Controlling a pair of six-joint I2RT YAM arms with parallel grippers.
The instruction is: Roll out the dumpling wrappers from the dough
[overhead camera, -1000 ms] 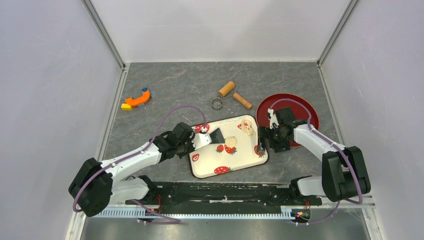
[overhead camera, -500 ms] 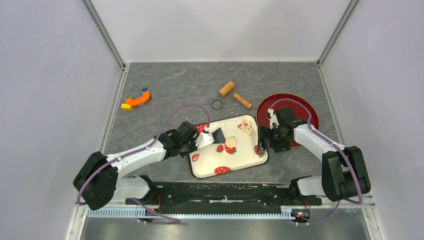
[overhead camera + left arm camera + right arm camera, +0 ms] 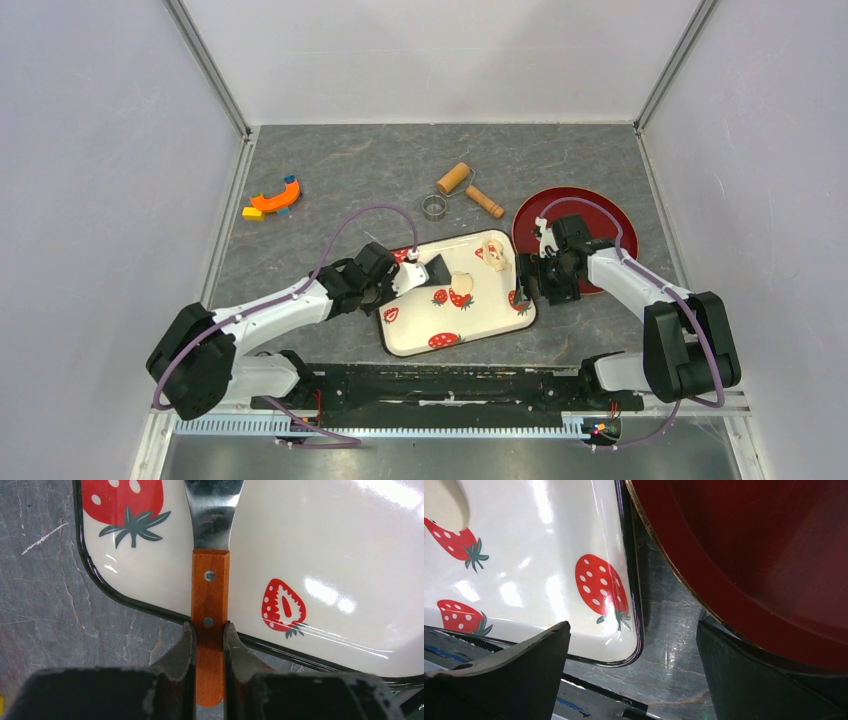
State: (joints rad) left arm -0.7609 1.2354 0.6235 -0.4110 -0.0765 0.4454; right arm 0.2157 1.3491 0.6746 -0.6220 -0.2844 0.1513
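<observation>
The strawberry-print tray (image 3: 482,322) lies in the middle of the table. A thin flattened round wrapper (image 3: 462,283) lies on it, and its edge shows in the right wrist view (image 3: 444,505). A small dough lump (image 3: 496,252) sits at the tray's far right corner. My left gripper (image 3: 400,282) is shut on the wooden handle (image 3: 210,595) of a metal-bladed scraper (image 3: 436,269), whose blade (image 3: 212,510) rests over the tray (image 3: 325,555) just left of the wrapper. My right gripper (image 3: 530,280) is open and empty (image 3: 633,625), low over the gap between the tray's right corner (image 3: 524,555) and a red plate (image 3: 600,215).
The red plate (image 3: 774,555) sits right of the tray, touching my right fingers' side. A wooden roller (image 3: 455,178) with its handle and a small metal ring cutter (image 3: 433,207) lie behind the tray. An orange toy (image 3: 275,198) lies far left. Walls enclose three sides.
My left arm has shifted slightly toward the tray, carrying the scraper blade a little closer to the wrapper. The right arm has not moved.
</observation>
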